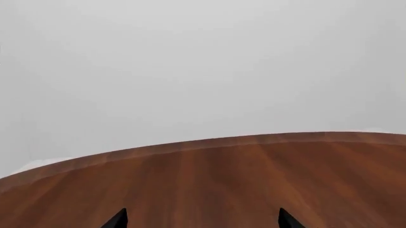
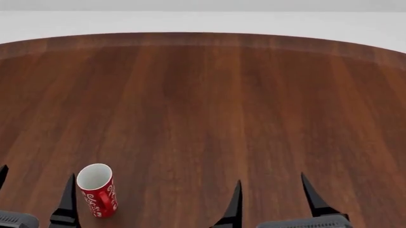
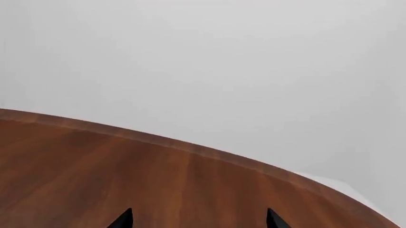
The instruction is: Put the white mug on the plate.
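Note:
The white mug and the plate are out of view in all three views. My left gripper is open and empty at the near left of the wooden table; in the left wrist view only its two dark tips show over bare wood. My right gripper is open and empty at the near right; its tips also show in the right wrist view over bare wood.
A red mug with a white swirl pattern stands upright just right of my left gripper's inner finger. The round table's far edge curves across the back, with grey floor beyond it.

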Robot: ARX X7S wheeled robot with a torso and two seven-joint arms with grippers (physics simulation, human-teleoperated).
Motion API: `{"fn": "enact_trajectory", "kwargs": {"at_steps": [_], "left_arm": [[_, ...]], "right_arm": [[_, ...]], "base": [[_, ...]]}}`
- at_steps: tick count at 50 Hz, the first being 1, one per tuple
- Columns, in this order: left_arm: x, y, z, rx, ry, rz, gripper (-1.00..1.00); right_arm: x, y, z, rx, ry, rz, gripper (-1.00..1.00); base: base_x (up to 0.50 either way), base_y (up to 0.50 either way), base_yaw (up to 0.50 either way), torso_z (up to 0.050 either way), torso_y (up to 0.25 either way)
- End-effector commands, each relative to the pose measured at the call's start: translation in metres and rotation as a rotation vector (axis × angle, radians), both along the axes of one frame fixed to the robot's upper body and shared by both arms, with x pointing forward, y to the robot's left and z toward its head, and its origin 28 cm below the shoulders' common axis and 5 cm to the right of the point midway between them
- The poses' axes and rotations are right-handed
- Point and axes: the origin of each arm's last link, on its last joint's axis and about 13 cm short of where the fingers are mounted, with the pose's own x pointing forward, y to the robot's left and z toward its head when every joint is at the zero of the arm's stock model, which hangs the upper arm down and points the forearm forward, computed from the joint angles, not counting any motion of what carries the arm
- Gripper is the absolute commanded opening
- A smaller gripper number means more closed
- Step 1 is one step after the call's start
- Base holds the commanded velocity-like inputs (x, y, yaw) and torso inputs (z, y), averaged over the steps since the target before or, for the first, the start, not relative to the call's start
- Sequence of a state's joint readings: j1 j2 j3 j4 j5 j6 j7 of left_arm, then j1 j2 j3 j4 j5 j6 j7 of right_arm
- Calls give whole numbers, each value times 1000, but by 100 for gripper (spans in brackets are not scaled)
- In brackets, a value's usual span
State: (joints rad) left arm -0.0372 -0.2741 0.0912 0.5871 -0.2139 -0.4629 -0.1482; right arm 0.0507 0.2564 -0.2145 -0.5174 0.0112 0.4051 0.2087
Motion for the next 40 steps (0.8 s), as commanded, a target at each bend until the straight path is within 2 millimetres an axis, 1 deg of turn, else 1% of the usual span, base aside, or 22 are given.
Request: {"fn": "enact_trajectory", "kwargs": {"at_steps": [1, 6, 8, 13, 17, 21, 23, 26, 27, 30, 36, 40], "left_arm": [[-1, 4, -7, 3, 43, 20, 100], [-8, 13, -10, 9, 101, 53, 100], [-16, 16, -9, 8, 118, 57, 100], [-37, 25, -13, 31, 196, 92, 100], [-49, 26, -17, 6, 220, 100, 100], [-58, 29, -26, -14, 262, 128, 100], [-61, 30, -27, -15, 275, 133, 100], [-72, 30, -29, -26, 324, 128, 100], [-76, 30, -29, -1, 319, 148, 100], [-84, 31, -28, -15, 326, 162, 100], [-95, 33, -31, -10, 355, 184, 100], [-98, 34, -34, -7, 374, 201, 100]], "right_arm": [[-2, -3, 3, 9, -3, -17, 100], [-4, -4, 6, 2, -17, -18, 100], [-5, -5, 7, 3, -21, -25, 100], [-4, -5, 7, 14, -29, -27, 100], [-3, -4, 4, 24, -24, -22, 100], [-2, -3, 2, 24, -22, -15, 100], [-2, -4, 2, 25, -22, -15, 100], [-2, -3, 1, 26, -22, -14, 100], [-2, -3, 1, 25, -21, -14, 100], [-1, -3, -1, 29, -19, -13, 100], [0, 0, -1, 31, -19, -4, 100], [0, 0, -1, 29, -19, -5, 100]], "base": [[0, 0, 0, 0, 0], [0, 0, 0, 0, 0], [0, 0, 0, 0, 0], [0, 0, 0, 0, 0], [0, 0, 0, 0, 0], [0, 0, 0, 0, 0], [0, 0, 0, 0, 0], [0, 0, 0, 0, 0], [0, 0, 0, 0, 0], [0, 0, 0, 0, 0], [0, 0, 0, 0, 0], [-3, 0, 0, 0, 0]]}}
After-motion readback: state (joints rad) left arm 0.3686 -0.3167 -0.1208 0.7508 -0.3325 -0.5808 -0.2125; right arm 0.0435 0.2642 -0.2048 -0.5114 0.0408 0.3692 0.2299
